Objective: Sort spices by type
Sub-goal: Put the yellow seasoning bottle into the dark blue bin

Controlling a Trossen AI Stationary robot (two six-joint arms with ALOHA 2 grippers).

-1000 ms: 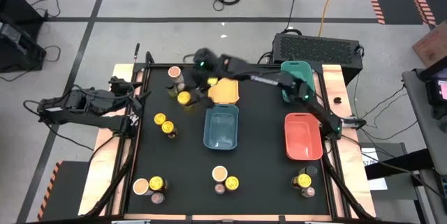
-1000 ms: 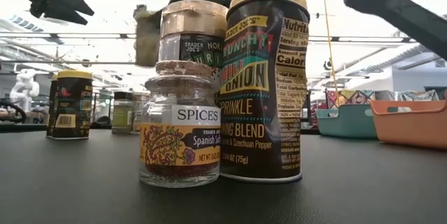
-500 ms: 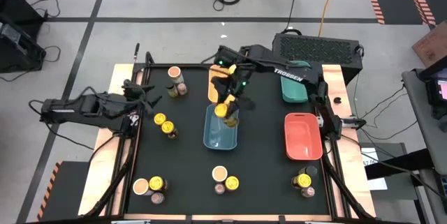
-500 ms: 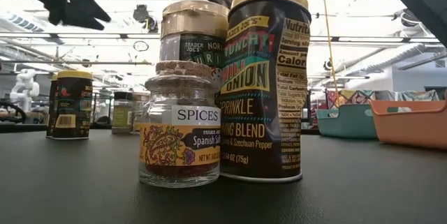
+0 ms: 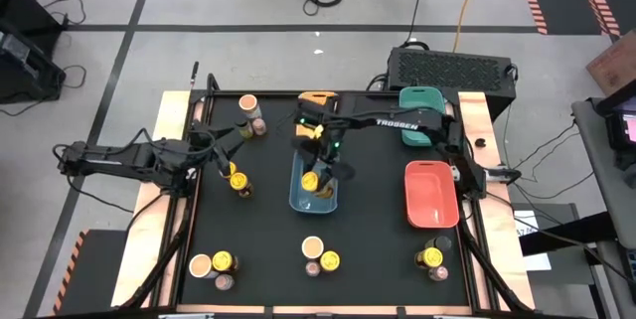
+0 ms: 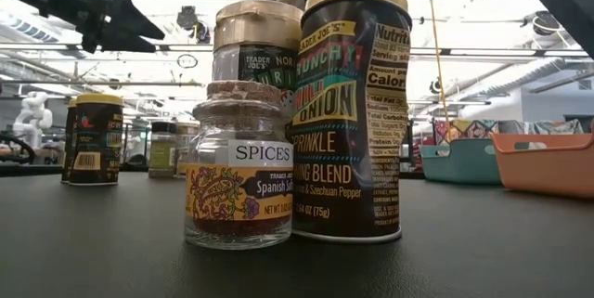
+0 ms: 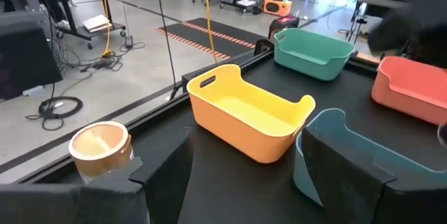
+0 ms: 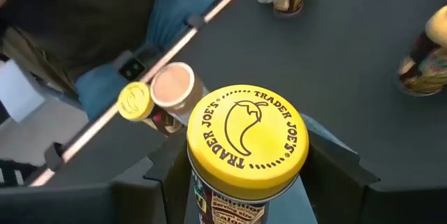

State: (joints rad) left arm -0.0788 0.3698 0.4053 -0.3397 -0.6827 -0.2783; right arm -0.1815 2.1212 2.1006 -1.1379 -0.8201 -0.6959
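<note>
My right gripper is shut on a spice jar with a bright yellow lid and holds it over the blue tray. My left gripper hangs open at the table's left side with nothing between its fingers, facing the yellow tray. Further spice jars stand upright on the black table in small groups: a peach-topped tub with a dark jar at the far left, two yellow-lidded jars at the left, and groups along the near edge. My right gripper pinches the jar's body just under the yellow lid, one finger on each side. The fingers come slanting down from above. The jar is tilted over the blue tray, its lid leaning to the left; whether its bottom touches the tray floor does not show.
A green tray stands at the far right and a red tray at the right. The low view is filled by a close group of jars. Bare black table lies between the trays and the near-edge jars.
My right gripper has carried the yellow-lidded jar from the table's far left, beside the yellow tray, toward the right and the near edge, and now has it over the blue tray. My left gripper has come down and moved in toward the table's middle, still open.
</note>
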